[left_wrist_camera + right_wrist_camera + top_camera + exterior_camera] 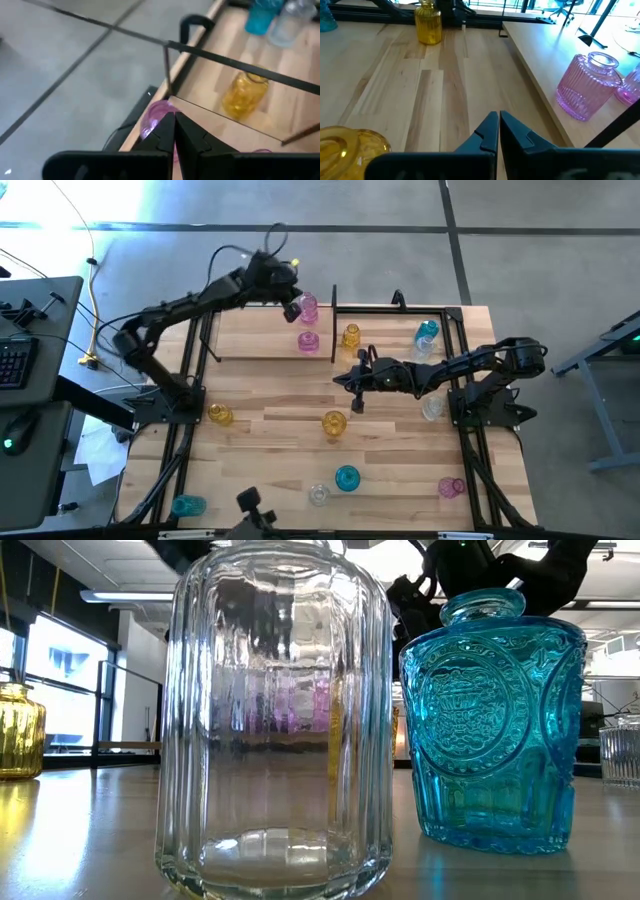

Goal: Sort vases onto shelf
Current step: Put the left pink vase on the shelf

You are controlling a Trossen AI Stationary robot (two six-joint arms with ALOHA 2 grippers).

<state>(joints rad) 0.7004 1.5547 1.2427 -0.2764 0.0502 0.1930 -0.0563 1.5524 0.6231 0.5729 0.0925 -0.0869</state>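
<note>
Holding: nothing; left tool (293,307) closed, empty, above the shelf (390,308) rear-left corner.
Right tool (352,385): fingers closed, empty, over the table (280,430) centre.
Shelf contents: two pink vases.
Table: remaining vases scattered.

Glass, wood, matt black metal

Clear vase (272,720): glossy ribbed glass. Teal vase (492,720): glossy embossed glass. Pink vase (587,86): ribbed translucent glass. Counter (440,90): pale smooth wood planks, matt. Shelf (390,340): light wood, thin black metal frame.

Grey floor (150,205), bright windows (70,690)
</note>
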